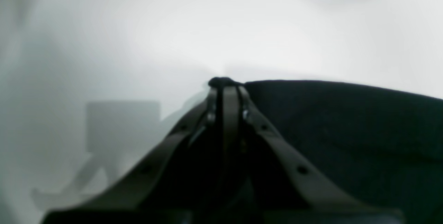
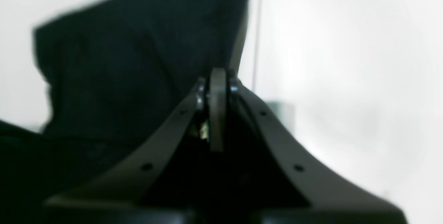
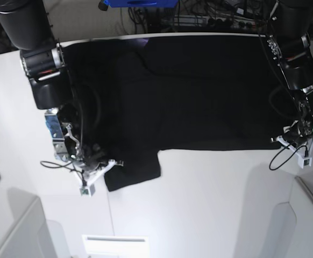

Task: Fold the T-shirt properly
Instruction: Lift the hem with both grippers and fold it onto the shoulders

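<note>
Robotics lab: two robot arms (image 3: 43, 59) mounted over plain white counter (image 3: 199, 204), tangle of cables (image 3: 210, 16) and power strip (image 3: 226, 20) behind far edge, blue fixture (image 3: 137, 2) at top.

Matt black cloth T-shirt (image 3: 199, 91), smooth white table (image 3: 199, 204), matt dark plastic tool fingers (image 1: 294, 168)

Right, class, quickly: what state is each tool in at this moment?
Left tool: shut on the T-shirt, pinching its edge.
Right tool: shut on the T-shirt, lifting a fold of it.
</note>
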